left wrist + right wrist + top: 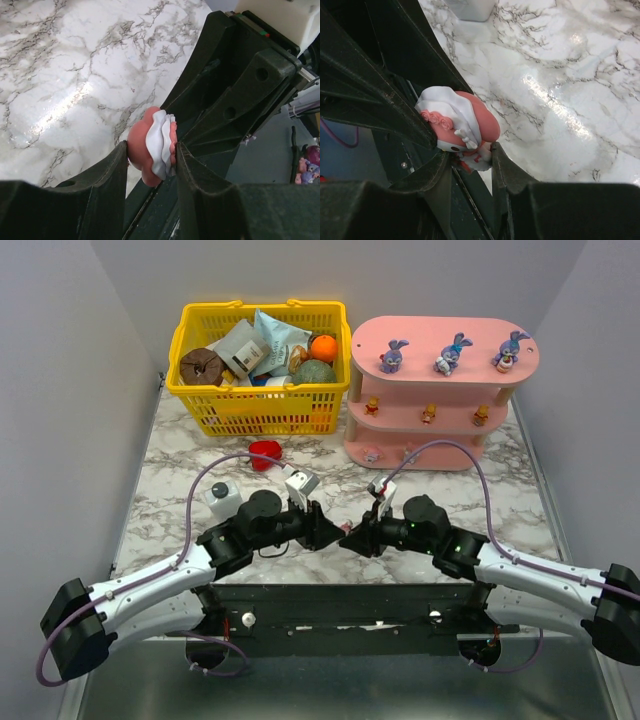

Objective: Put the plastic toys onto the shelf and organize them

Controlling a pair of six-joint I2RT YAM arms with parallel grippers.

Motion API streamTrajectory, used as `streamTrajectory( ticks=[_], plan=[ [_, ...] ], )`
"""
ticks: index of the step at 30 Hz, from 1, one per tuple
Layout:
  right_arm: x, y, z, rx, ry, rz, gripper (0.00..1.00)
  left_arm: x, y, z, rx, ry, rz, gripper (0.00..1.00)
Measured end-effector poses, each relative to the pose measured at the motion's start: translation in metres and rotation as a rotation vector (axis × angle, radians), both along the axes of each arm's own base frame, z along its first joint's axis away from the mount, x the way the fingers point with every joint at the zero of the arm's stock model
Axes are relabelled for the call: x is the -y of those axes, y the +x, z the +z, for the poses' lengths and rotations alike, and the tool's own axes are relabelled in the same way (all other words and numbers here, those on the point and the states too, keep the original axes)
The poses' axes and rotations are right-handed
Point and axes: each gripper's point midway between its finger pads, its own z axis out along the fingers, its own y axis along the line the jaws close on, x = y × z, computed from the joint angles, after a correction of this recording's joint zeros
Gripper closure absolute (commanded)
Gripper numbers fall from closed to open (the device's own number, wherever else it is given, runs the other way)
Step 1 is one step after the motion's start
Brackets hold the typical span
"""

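The left gripper [151,150] and right gripper [468,152] pinch a glossy, ruffled pink-white figurine [470,115].

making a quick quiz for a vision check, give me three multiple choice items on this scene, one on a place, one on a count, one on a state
1. On which board of the shelf do the purple-blue bunnies stand?
A. top
B. middle
C. bottom

2. How many orange figurines are on the middle board?
A. one
B. three
C. six

3. What is the state of the pink-white toy between the arms?
A. lying loose, untouched
B. clamped by both the left gripper and the right gripper
C. standing on the shelf

Answers:
1 A, all three stand in a row on the top board.
2 B, three sit spaced along that board.
3 B, each wrist view shows it pinched between that gripper's own fingers.
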Motion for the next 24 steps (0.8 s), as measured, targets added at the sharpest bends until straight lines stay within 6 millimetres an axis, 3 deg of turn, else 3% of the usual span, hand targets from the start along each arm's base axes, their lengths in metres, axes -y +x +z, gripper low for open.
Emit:
streamTrajectory(
  ticks=[6, 7, 12, 19, 21, 24],
  plan=[
    [0.008, 0.001, -0.011, -0.018, -0.013, -0.047, 0.15, 0.005, 0.001, -0.012, 0.012, 0.040, 0.007, 1.00],
    [0.012, 0.003, -0.011, -0.020, -0.011, -0.073, 0.11, 0.005, 0.003, -0.014, 0.021, 0.053, 0.014, 1.00],
    [0.041, 0.012, -0.010, -0.074, 0.019, -0.268, 0.06, 0.004, 0.017, -0.026, 0.119, 0.095, 0.085, 1.00],
    [0.091, 0.010, -0.026, -0.341, 0.078, -0.619, 0.06, 0.003, 0.018, -0.080, 0.194, 0.194, 0.098, 1.00],
    [0.102, 0.008, -0.035, -0.418, 0.066, -0.706, 0.05, 0.007, 0.017, -0.090, 0.211, 0.225, 0.084, 1.00],
    [0.112, 0.009, -0.043, -0.480, 0.037, -0.803, 0.00, 0.028, 0.013, -0.090, 0.272, 0.226, 0.041, 1.00]
  ],
)
